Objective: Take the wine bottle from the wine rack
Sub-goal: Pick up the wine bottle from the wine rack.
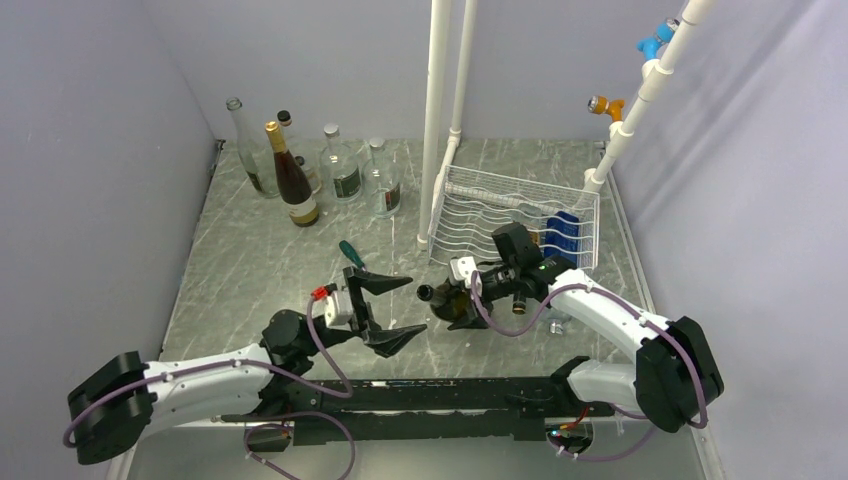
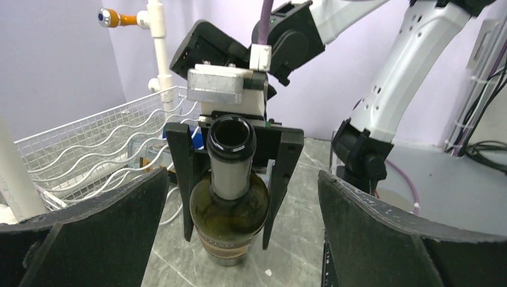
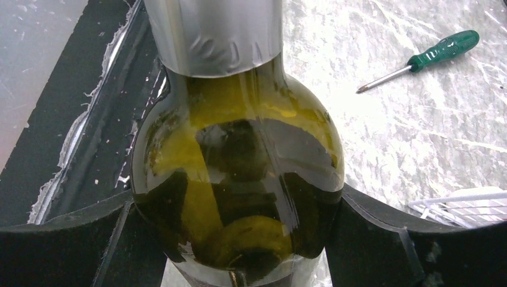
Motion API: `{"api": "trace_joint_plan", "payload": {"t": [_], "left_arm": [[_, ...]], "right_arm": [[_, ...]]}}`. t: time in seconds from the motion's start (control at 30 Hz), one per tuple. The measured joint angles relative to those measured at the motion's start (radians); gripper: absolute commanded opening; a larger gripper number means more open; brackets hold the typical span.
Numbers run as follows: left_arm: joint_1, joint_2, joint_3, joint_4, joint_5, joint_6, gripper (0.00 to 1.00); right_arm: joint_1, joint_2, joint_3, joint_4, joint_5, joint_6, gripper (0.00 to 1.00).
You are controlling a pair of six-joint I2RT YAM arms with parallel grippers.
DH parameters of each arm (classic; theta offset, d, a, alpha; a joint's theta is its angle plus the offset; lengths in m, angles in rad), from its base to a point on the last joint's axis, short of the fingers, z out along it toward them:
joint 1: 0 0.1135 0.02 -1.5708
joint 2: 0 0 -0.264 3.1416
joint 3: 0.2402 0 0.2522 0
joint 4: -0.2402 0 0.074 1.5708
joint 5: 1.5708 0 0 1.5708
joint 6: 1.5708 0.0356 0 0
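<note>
Risk: the smooth glass can slip or pivot, because the right claw (image 2: 230,200) is clamped on the wine bottle (image 2: 230,221) only near its round shoulder. The wine bottle is off the wine rack (image 1: 500,210), just in front of it, mouth pointing away from the rack toward the left claw (image 1: 414,305), whose jaws stand wide apart, empty.
</note>
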Motion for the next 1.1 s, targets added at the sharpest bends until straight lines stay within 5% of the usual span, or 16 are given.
{"api": "trace_joint_plan", "payload": {"t": [0.63,1.1], "left_arm": [[-0.007,0.500,0.095,0.390,0.013,0.013,0.96],[-0.017,0.585,0.163,0.424,-0.035,0.003,0.72]], "right_arm": [[-0.031,0.000,0.000,0.023,-0.051,0.047,0.13],[-0.038,0.000,0.000,0.030,-0.058,0.057,0.12]]}}
